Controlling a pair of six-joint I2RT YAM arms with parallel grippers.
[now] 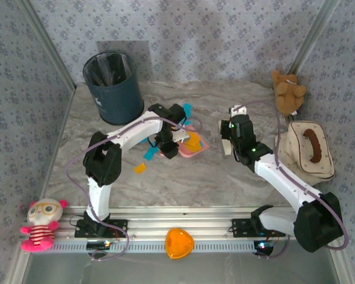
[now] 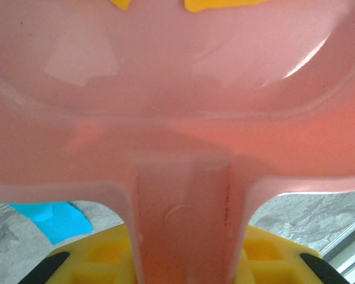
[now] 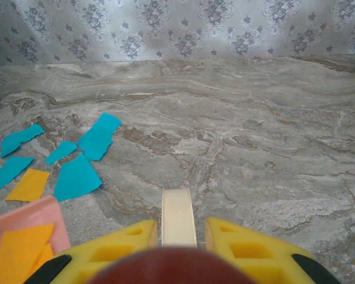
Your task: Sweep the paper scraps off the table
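The left arm [image 1: 127, 133] rises from its base, bends at the elbow and reaches right over the middle of the worktop [image 1: 225, 177], wrist turned down. The right arm [image 1: 278, 174] stretches up and left from its base, wrist high over the marble. The left pincer [image 1: 168, 147] is clenched on the pan handle [image 2: 180, 207] of a pink dustpan [image 1: 186, 155], whose tray lies between the two pincers. The right pincer [image 1: 228, 142] is clamped tight on a narrow cream handle [image 3: 178, 213]. The paper scraps [image 1: 149, 152] sit near mid-worktop: cyan and orange bits just left of the left pincer, cyan ones behind its wrist, and orange ones inside the pan. The left wrist camera shows the pan handle running between yellow fingers [image 2: 94, 260], with orange scraps at the tray's far end and a cyan one on the marble below. The right wrist camera shows a cluster of cyan pieces and one orange piece loose beside the pan's corner, well left of the cream handle.
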